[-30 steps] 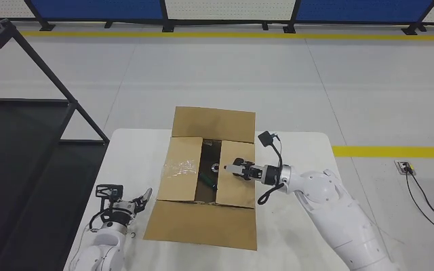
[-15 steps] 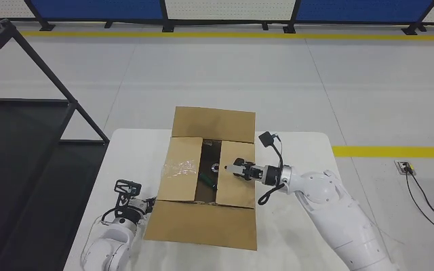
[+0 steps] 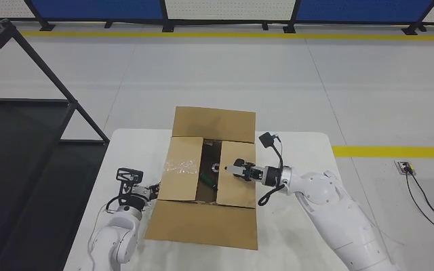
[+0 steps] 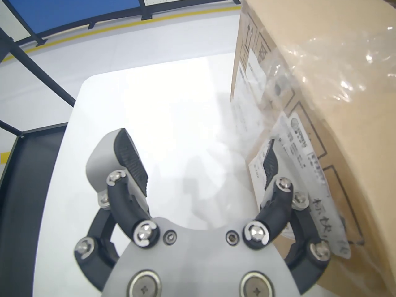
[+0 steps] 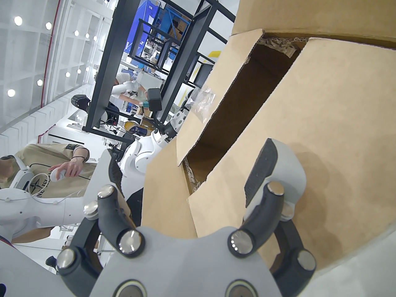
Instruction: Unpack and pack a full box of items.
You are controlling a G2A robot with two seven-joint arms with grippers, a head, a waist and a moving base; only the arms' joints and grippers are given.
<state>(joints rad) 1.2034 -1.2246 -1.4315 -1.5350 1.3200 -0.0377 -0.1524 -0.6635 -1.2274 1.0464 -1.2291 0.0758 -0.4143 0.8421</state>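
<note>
We judge unpacking barely begun: items point(image 3: 207, 178) lie inside the box point(image 3: 213, 122). The left gripper point(image 4: 198, 146), released, stands just beside its side wall; the right gripper point(image 5: 188, 162), released, is above a half-closed inner flap point(image 5: 309, 125).

Box point(image 3: 203, 227) on table point(image 3: 135, 156); left claw point(image 4: 198, 152) beside its left wall, right claw point(image 3: 227, 168) over its flaps.

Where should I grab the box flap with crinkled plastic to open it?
Probably its free inner edge beside the middle gap, coming from above with one finger under it: the flap lies nearly flat, hinged along its outer side.
</note>
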